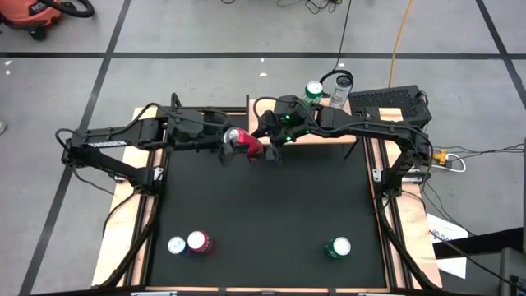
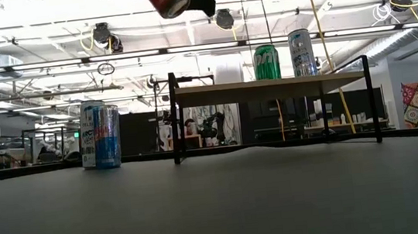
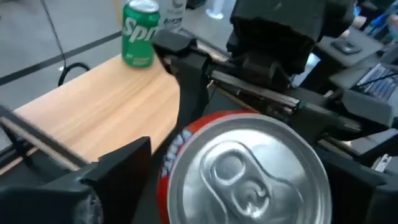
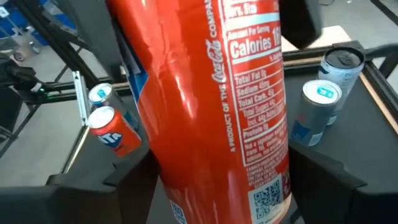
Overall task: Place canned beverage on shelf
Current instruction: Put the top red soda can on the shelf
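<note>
A red cola can (image 1: 245,141) is in the air above the table's far middle, tilted, its silver top (image 3: 245,174) toward the left arm. My left gripper (image 1: 228,146) is open around it and my right gripper (image 1: 269,141) holds it, from opposite sides. The shelf (image 2: 268,87), a light wood plank on thin black legs, stands at the far right, partly under the right arm. A green can (image 2: 267,62) and a silver can (image 2: 302,53) stand upright on the shelf top. My left gripper has the red can's top end (image 3: 174,155) between its two open fingers, coming level from the table's left, along the can. The can is clear of the table, its top facing the wrist. My right gripper pinches the can's lower body (image 4: 249,193) between its two fingers, one finger (image 4: 124,186) on each side. It comes from the table's right, fingers lying across the can. The can is tilted, lifted clear.
A white-topped can (image 1: 177,245) and a red can (image 1: 199,242) stand at the near left, a green can (image 1: 338,247) at the near right. The black mat between them and the shelf is bare. Wooden rails (image 1: 123,205) border the table.
</note>
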